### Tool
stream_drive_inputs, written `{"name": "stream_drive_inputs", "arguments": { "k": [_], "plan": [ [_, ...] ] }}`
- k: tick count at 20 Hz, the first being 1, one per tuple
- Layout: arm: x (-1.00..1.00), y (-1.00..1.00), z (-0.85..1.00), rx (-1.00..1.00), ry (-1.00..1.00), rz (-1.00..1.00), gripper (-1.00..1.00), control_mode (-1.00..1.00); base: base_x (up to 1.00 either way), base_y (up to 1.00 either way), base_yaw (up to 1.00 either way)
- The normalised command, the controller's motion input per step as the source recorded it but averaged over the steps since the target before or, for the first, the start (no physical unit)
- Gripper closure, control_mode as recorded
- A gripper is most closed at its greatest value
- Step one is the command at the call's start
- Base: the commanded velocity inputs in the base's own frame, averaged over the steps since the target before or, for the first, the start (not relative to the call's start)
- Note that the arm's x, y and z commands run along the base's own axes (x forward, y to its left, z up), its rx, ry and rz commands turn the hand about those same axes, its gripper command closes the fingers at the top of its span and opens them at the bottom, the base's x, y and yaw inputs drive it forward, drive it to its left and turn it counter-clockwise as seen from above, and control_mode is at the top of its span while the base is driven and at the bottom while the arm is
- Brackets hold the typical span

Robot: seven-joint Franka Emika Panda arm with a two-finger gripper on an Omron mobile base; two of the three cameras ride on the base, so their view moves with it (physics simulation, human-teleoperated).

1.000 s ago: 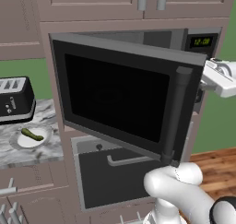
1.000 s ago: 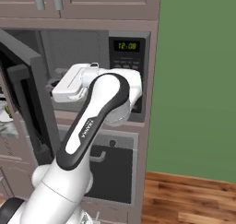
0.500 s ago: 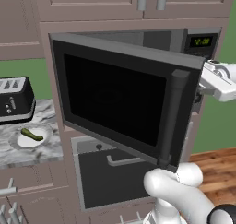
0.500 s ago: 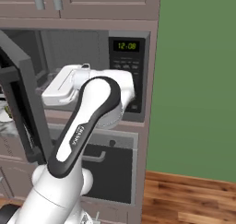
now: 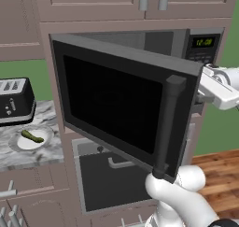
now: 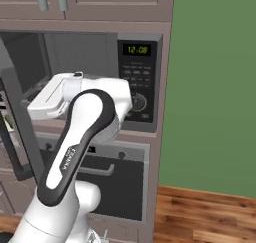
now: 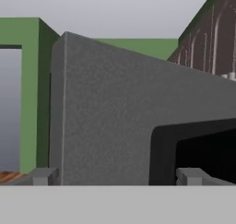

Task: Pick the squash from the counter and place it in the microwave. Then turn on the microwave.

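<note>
1. The squash (image 5: 32,136) lies on a small white plate (image 5: 21,143) on the marbled table (image 5: 32,157), just in front of the black toaster (image 5: 15,101) and well to the left of the microwave (image 5: 140,104).
2. It looks light, firm and smooth-skinned, so it may roll or slip. I'd pinch it across its narrow middle, jaws square to its length.
3. The gripper (image 7: 117,176) stands wide open and empty, right up against the inner face of the microwave's door (image 7: 115,112).
4. That door hangs partly open, with the cavity bare behind it.
</note>
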Motion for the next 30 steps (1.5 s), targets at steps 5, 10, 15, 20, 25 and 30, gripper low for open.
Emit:
{"name": "stream_drive_inputs", "arguments": {
  "k": [5, 10, 15, 20, 25, 30],
  "plan": [
    [-0.04, 0.44, 0.0, 0.0, 0.03, 0.0, -1.0, -1.0, 0.0, 0.0, 0.0],
    [0.0, 0.42, 0.0, 0.0, 0.02, 0.0, -1.0, -1.0, 0.0, 0.0, 0.0],
    [0.0, 0.44, 0.0, 0.0, 0.04, 0.0, -1.0, -1.0, 0.0, 0.0, 0.0],
    [0.0, 0.46, 0.0, 0.0, 0.04, 0.0, -1.0, -1.0, 0.0, 0.0, 0.0],
    [0.0, 0.53, 0.0, 0.0, 0.07, 0.0, -1.0, -1.0, 0.0, 0.0, 0.0],
    [0.0, 0.53, 0.0, 0.0, 0.07, 0.02, -1.0, -1.0, 0.0, 0.0, 0.0]
  ]
}}
